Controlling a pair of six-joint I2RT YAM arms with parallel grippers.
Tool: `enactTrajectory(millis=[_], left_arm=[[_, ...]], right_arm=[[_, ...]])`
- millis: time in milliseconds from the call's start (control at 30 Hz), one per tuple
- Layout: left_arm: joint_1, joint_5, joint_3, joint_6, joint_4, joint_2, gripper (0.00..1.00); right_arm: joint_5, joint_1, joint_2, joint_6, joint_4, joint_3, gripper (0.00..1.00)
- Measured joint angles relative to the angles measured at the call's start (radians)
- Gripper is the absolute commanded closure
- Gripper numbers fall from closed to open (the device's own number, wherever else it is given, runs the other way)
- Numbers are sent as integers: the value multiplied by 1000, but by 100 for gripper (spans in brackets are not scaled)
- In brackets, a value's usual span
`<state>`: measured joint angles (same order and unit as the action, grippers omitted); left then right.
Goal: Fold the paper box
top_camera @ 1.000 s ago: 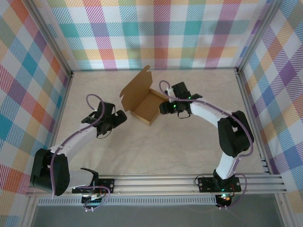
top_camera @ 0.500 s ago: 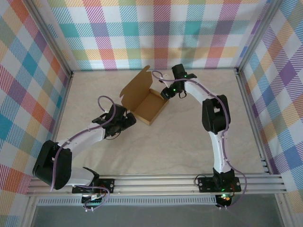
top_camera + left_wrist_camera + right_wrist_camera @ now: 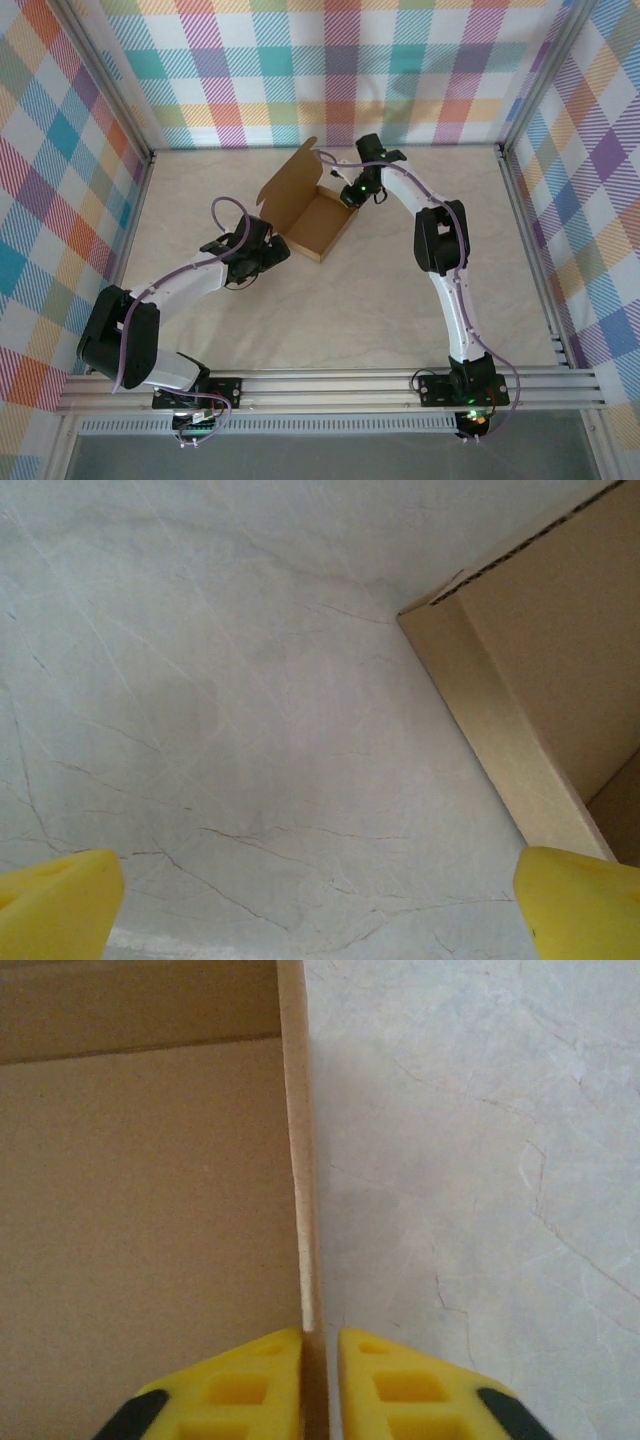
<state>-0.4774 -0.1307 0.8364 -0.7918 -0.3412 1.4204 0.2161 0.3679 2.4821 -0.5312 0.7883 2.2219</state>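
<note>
The paper box sits on the table as a shallow open tray turned at an angle, its lid flap standing up from the tray's far-left side. At the box's far-right side the right gripper has its 2 yellow fingers drawn narrow onto 1 thin side wall, 1 finger inside the tray and 1 outside, pinching the top edge. Just beside the box's near-left corner the left gripper has its fingers spread wide and holds nothing. Its wrist view looks past that corner onto bare table. The main risk, as I judge it, is that nothing pins the light box down. A pull or twist from the right gripper could drag or spin the whole tray instead of bending cardboard. A hard pinch on the corrugated edge could also crush or crease it, or lever the wall outward so it comes unfolded. If the left gripper advances without care, it could shove the corner and skew the box in the right gripper's hold. The raised lid flap could be knocked backward. For closing, the right gripper on the wall probably lies in the path the lid must swing through. Beyond the box, plaid walls rise behind and to both sides, and the rail carrying the arm bases lies well apart on the near side.
</note>
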Motion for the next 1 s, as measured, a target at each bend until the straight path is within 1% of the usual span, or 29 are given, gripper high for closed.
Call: enactTrajectory(millis=[67,100,167,233,367,467,633,767,867,1000], left_arm=[[0,-9,0,3,-3,0,0],[0,-15,0,5,-7,0,0],[0,-25,0,16,-18,0,0],[0,-33,12,32,-42,1,0],[0,-54,51,52,-56,8,0],[0,-59,58,55,-56,7,0],[0,-69,58,60,-57,5,0],[0,-74,58,75,-57,-3,0],[2,-73,58,85,-56,-4,0],[8,-73,58,101,-56,-4,0]], right_arm=[[-3,0,-23,17,-27,-44,92],[-6,0,-45,28,-47,-82,95],[-16,0,-93,56,-73,-159,97],[-32,0,-141,85,-98,-230,95],[-77,0,-238,163,-172,-368,95],[-136,0,-318,242,-241,-488,95],[-242,7,-444,429,-371,-699,91],[-309,25,-558,579,-461,-889,92],[-341,58,-615,680,-513,-992,91],[-417,120,-667,803,-558,-1101,90]])
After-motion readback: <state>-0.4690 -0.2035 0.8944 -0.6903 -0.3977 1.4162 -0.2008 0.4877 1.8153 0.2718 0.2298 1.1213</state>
